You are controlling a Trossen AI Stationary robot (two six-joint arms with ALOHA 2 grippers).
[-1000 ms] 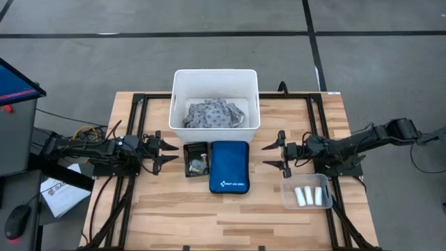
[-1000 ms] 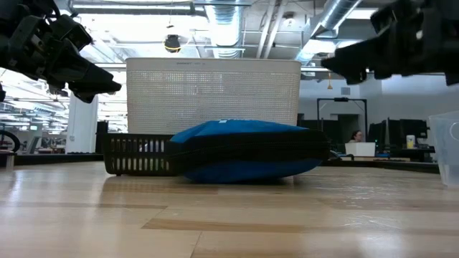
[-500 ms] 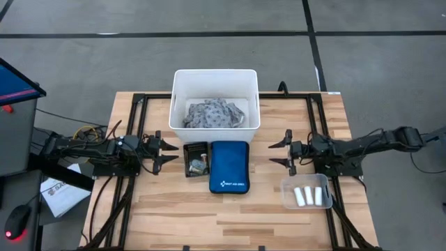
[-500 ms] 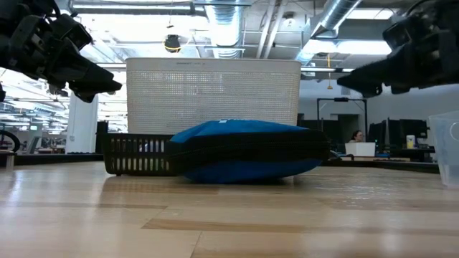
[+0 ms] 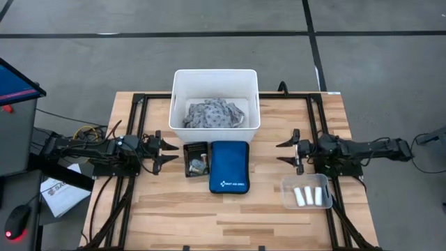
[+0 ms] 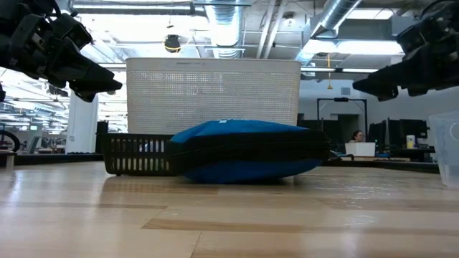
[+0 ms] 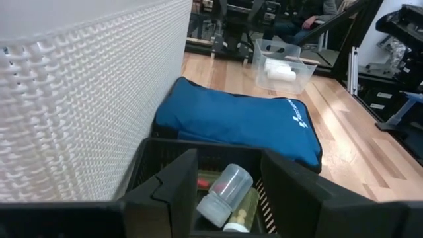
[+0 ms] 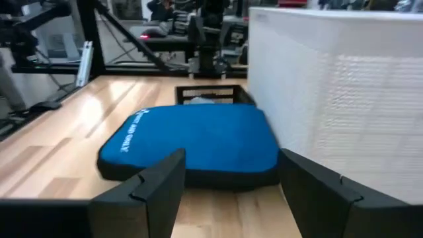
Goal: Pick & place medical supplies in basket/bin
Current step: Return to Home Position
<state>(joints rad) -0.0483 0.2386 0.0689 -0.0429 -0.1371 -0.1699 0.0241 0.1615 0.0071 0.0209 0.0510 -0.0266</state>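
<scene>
The grey-and-white patterned cloth (image 5: 214,115) lies inside the white bin (image 5: 180,97) at the table's far middle. Three white rolls (image 5: 310,196) lie in a clear tray (image 5: 287,200) near the right edge; the rolls (image 7: 280,70) also show in the left wrist view. My left gripper (image 5: 171,153) hovers open just left of the black mesh basket (image 5: 187,160). My right gripper (image 5: 280,153) hovers open to the right of the blue pouch (image 5: 229,166), above the table and just beyond the clear tray's far edge. Neither touches anything.
The black mesh basket (image 7: 149,165) holds a clear bottle (image 7: 225,190) and small items. The blue pouch (image 8: 198,142) lies flat beside it, in front of the bin's wall (image 8: 344,99). Bare wood lies along the near edge. A person sits in the room beyond.
My right gripper has drawn back toward the table's right edge, away from the blue pouch, staying open but sinking and tilting a little. My left arm and all objects have kept still.
</scene>
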